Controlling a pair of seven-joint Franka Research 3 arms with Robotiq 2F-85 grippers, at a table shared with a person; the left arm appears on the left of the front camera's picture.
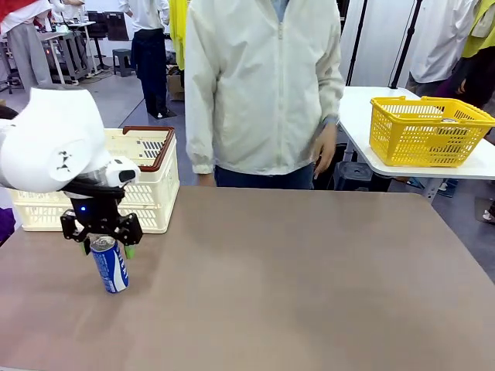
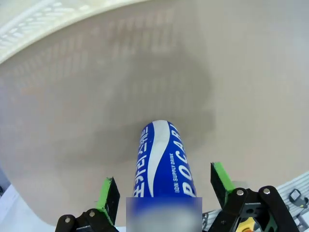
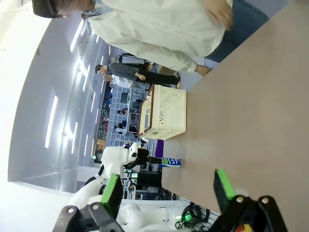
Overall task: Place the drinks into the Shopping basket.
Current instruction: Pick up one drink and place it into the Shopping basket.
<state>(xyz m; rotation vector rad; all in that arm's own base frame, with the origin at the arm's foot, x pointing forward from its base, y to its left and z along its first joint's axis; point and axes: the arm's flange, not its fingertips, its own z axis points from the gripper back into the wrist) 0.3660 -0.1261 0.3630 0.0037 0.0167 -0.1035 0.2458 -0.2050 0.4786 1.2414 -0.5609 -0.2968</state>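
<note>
grasping step: left gripper (image 1: 103, 242) stood spread astride the blue can (image 1: 110, 270); next it needed a pinch, then a lift to the shopping basket (image 1: 155, 197) at twelve o'clock; right gripper (image 3: 166, 187) gaped empty

floor (image 1: 116, 97): grey | side table (image 1: 356, 116): white | stool (image 1: 124, 60): black | ceiling: strip lights (image 3: 50, 121)

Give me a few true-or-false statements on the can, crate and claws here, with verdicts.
1. The blue can stands on the table, outside the crate. True.
2. The left claw is shut on the can. False: its jaws stand open, one on either side, with gaps.
3. The right claw holds a green can. False: it is open and empty.
4. The yellow basket sits on a separate white table. True.
</note>
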